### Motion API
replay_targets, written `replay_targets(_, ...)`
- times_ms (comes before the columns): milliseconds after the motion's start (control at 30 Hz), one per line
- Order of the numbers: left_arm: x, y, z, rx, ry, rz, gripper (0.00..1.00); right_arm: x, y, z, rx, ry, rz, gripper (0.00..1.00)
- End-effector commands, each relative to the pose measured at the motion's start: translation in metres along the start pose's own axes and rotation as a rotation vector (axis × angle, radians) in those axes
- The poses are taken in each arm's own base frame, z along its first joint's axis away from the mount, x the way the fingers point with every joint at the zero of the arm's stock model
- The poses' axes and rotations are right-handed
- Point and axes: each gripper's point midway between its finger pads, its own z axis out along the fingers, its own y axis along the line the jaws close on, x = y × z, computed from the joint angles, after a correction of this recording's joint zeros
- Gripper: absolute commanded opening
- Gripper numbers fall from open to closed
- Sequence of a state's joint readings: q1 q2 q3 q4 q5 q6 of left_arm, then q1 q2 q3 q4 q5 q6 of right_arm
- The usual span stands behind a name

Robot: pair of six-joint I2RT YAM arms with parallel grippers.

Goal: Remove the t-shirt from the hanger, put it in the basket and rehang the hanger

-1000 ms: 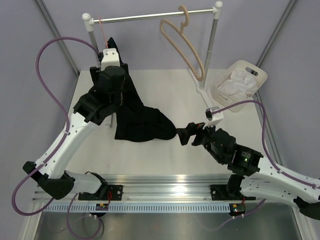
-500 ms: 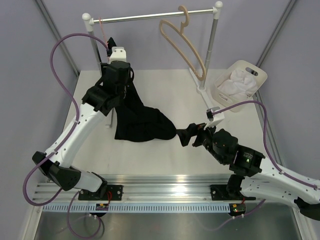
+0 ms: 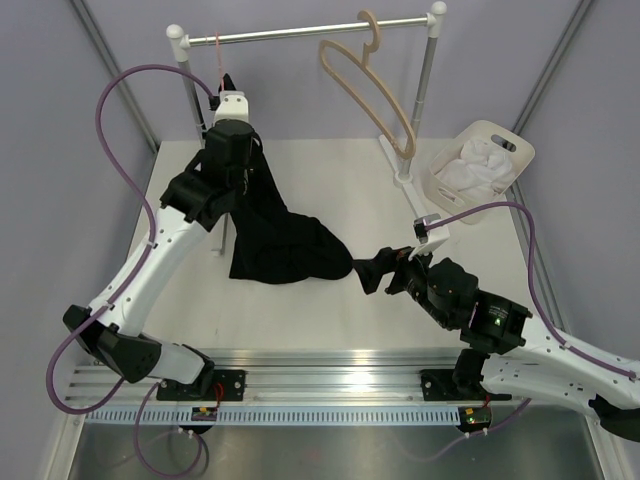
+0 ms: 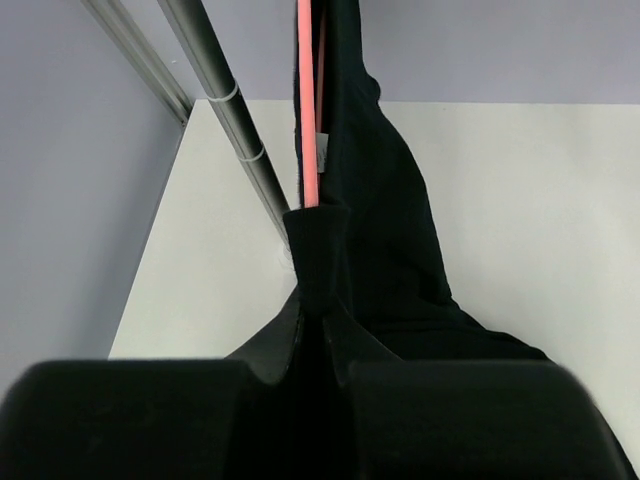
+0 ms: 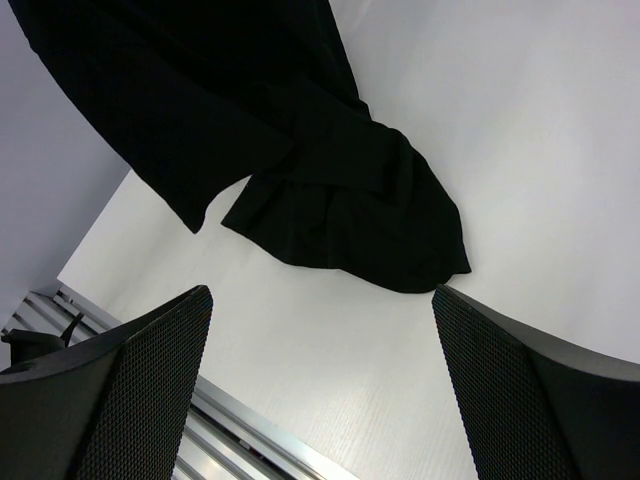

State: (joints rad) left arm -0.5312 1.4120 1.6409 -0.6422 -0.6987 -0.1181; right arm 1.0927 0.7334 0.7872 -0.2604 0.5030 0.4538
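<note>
The black t-shirt (image 3: 285, 245) hangs from the thin pink-red hanger (image 3: 219, 60) at the left end of the rail, and its lower part lies bunched on the table. My left gripper (image 3: 236, 172) is high on the shirt just below the hanger. In the left wrist view the left gripper (image 4: 318, 310) is shut on a fold of the t-shirt (image 4: 390, 230), with the hanger wire (image 4: 307, 110) rising straight above it. My right gripper (image 3: 365, 270) stands open high over the table beside the hem. In the right wrist view nothing lies within the right gripper (image 5: 320, 335), and the t-shirt (image 5: 300, 150) is beyond it.
A larger beige wooden hanger (image 3: 365, 85) hangs on the same metal rail (image 3: 300, 33) further right. A white basket (image 3: 515, 150) holding white cloth (image 3: 487, 158) stands at the back right. The rack's left post (image 4: 235, 120) rises close beside the shirt. An aluminium rail (image 5: 230, 420) borders the table's near edge.
My left gripper has moved down and back toward the rail along the shirt and has gone from open to shut on the fabric. The right arm has stayed where it was.
</note>
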Motion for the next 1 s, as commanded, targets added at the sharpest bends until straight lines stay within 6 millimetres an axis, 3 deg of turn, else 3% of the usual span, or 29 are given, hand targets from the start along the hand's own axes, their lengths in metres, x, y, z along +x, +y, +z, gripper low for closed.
replay_targets(0,-0.033,0.01,-0.015,0.007,-0.092,-0.049,0.0,-0.014,0.01,-0.005,-0.032,-0.021,0.023,0.99)
replay_targets(267,-0.063,0.011,-0.035,0.089,-0.17,-0.063,0.0,-0.014,0.01,-0.004,-0.023,-0.018,0.017,0.99)
replay_targets(600,-0.057,0.012,-0.058,0.184,-0.188,-0.071,0.0,-0.016,0.012,-0.007,-0.05,-0.019,0.007,1.0)
replay_targets(967,-0.075,0.017,-0.077,0.243,-0.27,-0.037,0.0,-0.012,0.019,-0.008,-0.098,-0.001,-0.033,0.99)
